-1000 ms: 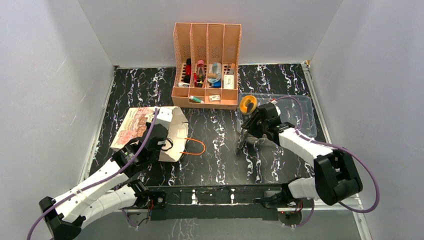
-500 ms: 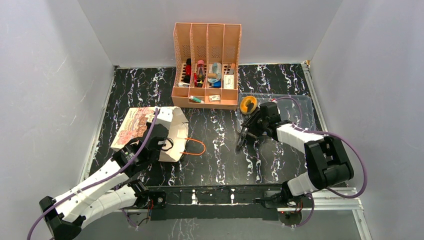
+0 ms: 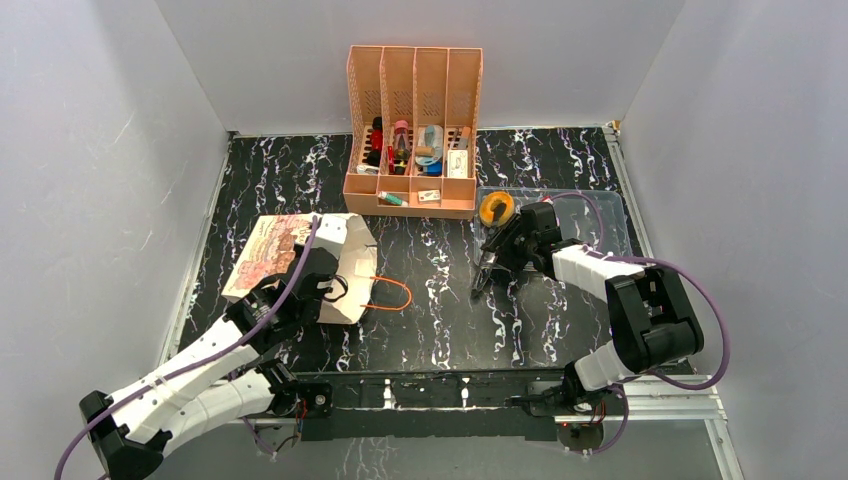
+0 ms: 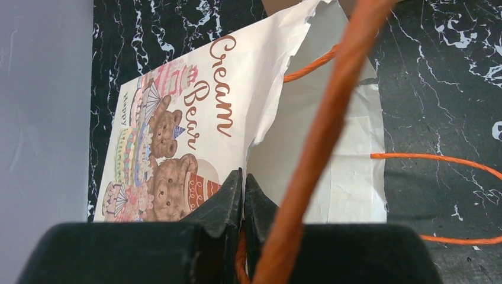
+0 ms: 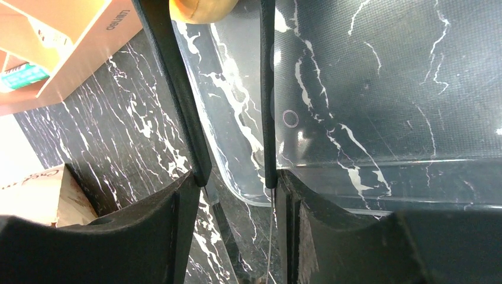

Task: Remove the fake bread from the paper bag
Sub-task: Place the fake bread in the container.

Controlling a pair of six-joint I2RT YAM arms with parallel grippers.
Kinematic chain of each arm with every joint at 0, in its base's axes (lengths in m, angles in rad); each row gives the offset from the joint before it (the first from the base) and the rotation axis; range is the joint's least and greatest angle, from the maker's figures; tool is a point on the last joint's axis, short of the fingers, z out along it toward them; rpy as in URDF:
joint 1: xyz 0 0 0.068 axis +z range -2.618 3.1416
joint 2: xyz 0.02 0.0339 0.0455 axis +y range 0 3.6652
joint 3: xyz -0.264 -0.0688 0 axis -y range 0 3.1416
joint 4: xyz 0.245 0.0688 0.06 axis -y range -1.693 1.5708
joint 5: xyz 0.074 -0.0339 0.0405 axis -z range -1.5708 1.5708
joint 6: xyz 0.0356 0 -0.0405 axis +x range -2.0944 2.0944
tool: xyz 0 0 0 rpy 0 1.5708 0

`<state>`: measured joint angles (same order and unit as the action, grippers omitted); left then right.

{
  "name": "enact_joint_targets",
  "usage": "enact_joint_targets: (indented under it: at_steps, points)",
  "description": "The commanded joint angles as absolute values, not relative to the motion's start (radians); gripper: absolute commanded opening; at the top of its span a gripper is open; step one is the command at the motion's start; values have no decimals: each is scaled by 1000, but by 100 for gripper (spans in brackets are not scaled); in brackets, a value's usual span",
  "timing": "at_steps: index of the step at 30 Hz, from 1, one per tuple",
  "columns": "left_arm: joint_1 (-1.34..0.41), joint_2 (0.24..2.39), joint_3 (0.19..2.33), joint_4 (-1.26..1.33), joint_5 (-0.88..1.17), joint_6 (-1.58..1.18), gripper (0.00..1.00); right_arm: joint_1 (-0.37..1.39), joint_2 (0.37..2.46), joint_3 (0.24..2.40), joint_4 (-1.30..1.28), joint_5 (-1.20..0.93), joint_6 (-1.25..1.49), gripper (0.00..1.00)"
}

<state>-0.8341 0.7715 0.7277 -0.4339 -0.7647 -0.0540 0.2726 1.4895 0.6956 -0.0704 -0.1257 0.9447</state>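
The cream paper bag (image 3: 290,255) lies on its side at the left, its bear picture (image 4: 171,142) facing up and its mouth toward the middle. My left gripper (image 3: 322,288) (image 4: 243,177) is shut on the bag's torn upper edge, with an orange cord handle (image 4: 331,112) pinched there too. One golden-brown ring of fake bread (image 3: 496,209) (image 5: 201,7) sits at the far-left corner of the clear plastic tray (image 3: 600,235). My right gripper (image 3: 488,272) (image 5: 234,176) hangs open just in front of the ring, over the tray's near-left corner, with a pair of tongs between its fingers. The bag's inside is partly in view.
A peach desk organiser (image 3: 413,135) with several small items stands at the back centre. The bag's second orange handle (image 3: 392,294) loops onto the black marble table (image 3: 440,320). The tray's clear rim (image 5: 248,195) lies right under my right fingers.
My right gripper has opened wider and its arm has swung left and folded in closer. The ring, the bag and my left arm have not moved.
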Motion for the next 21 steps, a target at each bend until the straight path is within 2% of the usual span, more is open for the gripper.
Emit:
enact_joint_targets:
  at_steps: [1,21]
  points:
    - [-834,773,770,-414,-767,-44,0,268,1487,732,-39,-131,930,45]
    - [-834,767,775,-430,-773,-51,0,268,1411,694,-55,-126,927,48]
